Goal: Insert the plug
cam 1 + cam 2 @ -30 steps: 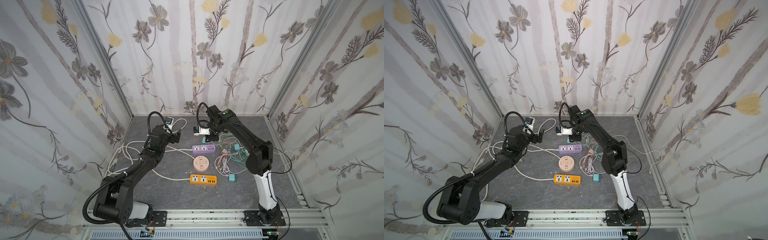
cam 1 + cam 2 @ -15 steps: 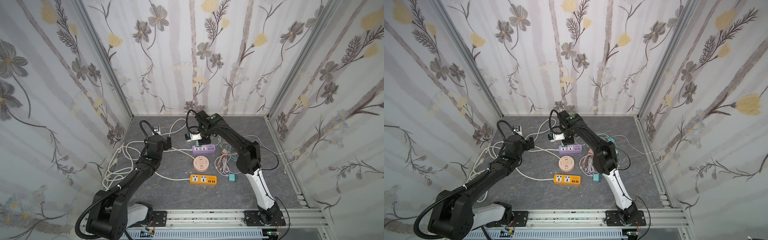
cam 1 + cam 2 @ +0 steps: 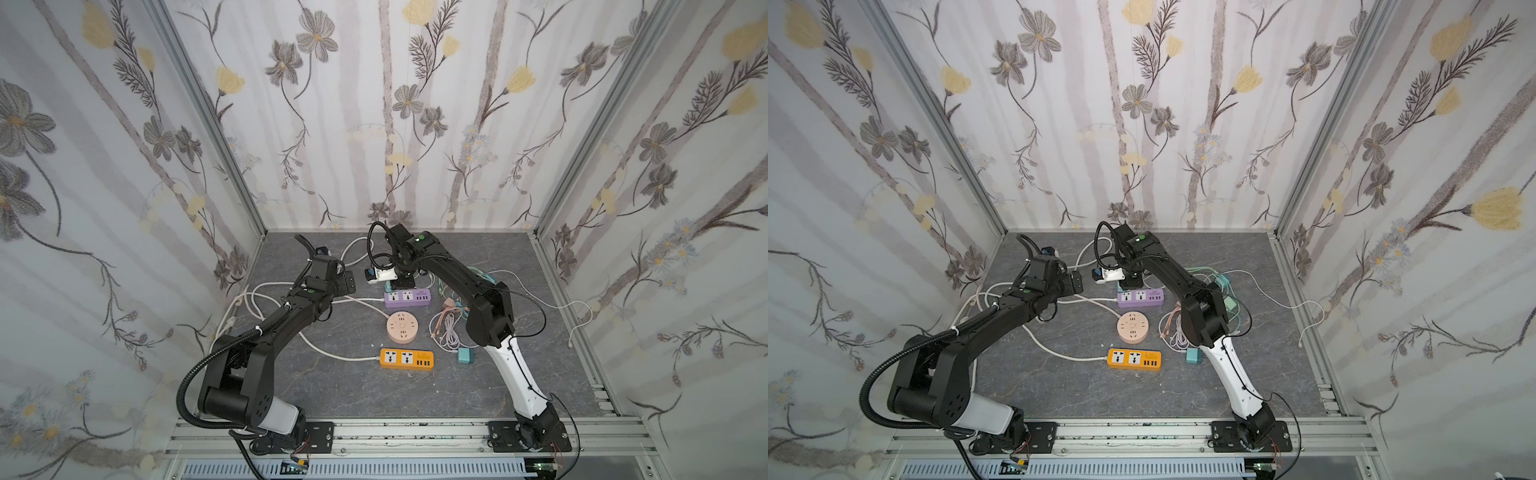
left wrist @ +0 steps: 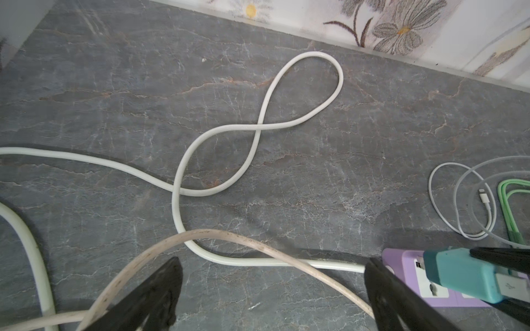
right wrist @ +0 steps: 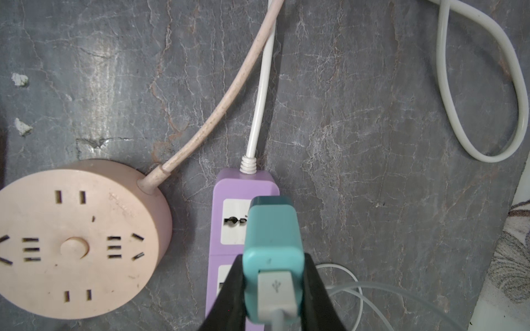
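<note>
My right end effector (image 5: 274, 275) is clamped on the teal plug (image 5: 272, 226), poised over the purple strip (image 5: 229, 186) at its end socket; insertion, I judge, not yet done; left end effector (image 4: 271, 269) gapes wide, empty.

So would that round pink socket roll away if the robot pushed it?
Probably not: the round pink socket lies flat on its wide base, so it would likely slide. Its thick cord looks stiff and might drag or swing it. It seems hard plastic, not floppy.
</note>
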Motion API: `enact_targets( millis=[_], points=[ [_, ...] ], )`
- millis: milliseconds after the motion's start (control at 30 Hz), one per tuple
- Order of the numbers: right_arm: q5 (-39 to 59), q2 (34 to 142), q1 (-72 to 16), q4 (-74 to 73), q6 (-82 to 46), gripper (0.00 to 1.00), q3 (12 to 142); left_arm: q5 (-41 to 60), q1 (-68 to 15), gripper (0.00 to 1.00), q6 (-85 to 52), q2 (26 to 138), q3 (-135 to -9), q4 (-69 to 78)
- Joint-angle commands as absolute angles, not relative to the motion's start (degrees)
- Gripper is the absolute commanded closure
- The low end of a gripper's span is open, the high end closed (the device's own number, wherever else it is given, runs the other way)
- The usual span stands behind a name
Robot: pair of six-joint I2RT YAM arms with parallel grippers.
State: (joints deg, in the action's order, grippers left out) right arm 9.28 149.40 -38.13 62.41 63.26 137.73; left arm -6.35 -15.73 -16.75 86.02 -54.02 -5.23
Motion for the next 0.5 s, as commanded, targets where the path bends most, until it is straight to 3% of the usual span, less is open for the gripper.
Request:
enact_targets(
  millis=[0,467],
  points=[
    [11.07,150.07,-38.23,59.65,63.38,1.00,138.25,-5.52,-15.94,0.00,-17.98,86.83,-55.28,-7.14],
    [10.17,148.80,-38.06,62.64,65.21,1.00,138.16,-6.86,-15.92,0.00,-16.87,87.66,-55.55,-9.05]
  ],
)
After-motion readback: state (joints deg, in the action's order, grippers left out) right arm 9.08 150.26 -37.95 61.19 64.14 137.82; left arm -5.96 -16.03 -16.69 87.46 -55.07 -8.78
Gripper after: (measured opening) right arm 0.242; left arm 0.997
